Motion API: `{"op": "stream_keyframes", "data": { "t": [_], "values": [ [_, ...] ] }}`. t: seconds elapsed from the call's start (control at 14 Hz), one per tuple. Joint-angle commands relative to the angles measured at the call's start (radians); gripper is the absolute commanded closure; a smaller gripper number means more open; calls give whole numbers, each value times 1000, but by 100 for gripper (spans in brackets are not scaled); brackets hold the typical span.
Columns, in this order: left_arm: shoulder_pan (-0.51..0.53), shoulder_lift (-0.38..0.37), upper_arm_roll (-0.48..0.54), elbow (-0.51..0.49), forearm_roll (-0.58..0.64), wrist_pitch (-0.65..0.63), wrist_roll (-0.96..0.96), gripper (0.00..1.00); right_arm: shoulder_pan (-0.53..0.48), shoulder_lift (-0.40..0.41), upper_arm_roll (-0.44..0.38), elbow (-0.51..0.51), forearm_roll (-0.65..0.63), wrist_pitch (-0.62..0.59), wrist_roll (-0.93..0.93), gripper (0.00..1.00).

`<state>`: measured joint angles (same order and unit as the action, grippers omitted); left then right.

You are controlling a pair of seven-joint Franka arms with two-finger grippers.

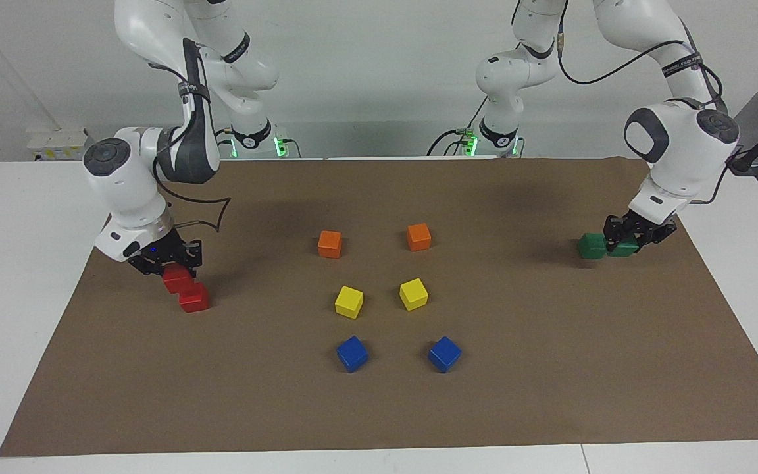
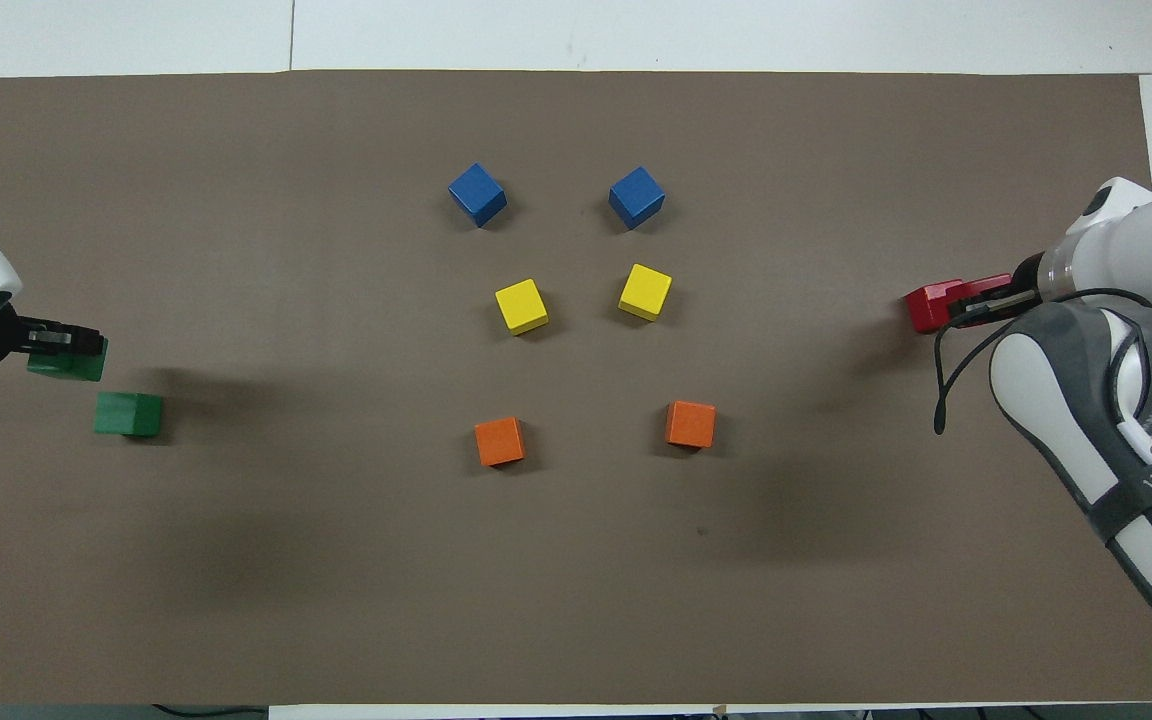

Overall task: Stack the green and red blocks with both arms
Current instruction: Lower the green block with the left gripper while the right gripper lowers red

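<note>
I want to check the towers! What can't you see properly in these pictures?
- Facing view: whether the held red cube touches the lower red cube; the right gripper covers its top.
- Overhead view: the lower red cube, partly hidden under the held one.
- Overhead view: left gripper covers most of its green cube.
- Both views: arms cut off by edges.
</note>
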<state>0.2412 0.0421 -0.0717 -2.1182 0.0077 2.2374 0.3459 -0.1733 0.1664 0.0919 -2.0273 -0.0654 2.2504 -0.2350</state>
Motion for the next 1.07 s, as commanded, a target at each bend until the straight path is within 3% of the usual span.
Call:
{"op": "stream_keyframes", "data": {
  "t": [0.0, 0.43, 1.0],
  "values": [
    [16, -76, -10, -129, -18, 99, 21, 100, -15, 10, 11, -13, 7, 26, 11, 100],
    [38, -99, -10, -201, -20, 182, 28, 100, -12, 42, 11, -7, 35, 52, 26, 100],
    [38, -113, -10, -236, -51, 183, 25, 100, -15, 50, 11, -4, 39, 60, 28, 100]
  ]
}}
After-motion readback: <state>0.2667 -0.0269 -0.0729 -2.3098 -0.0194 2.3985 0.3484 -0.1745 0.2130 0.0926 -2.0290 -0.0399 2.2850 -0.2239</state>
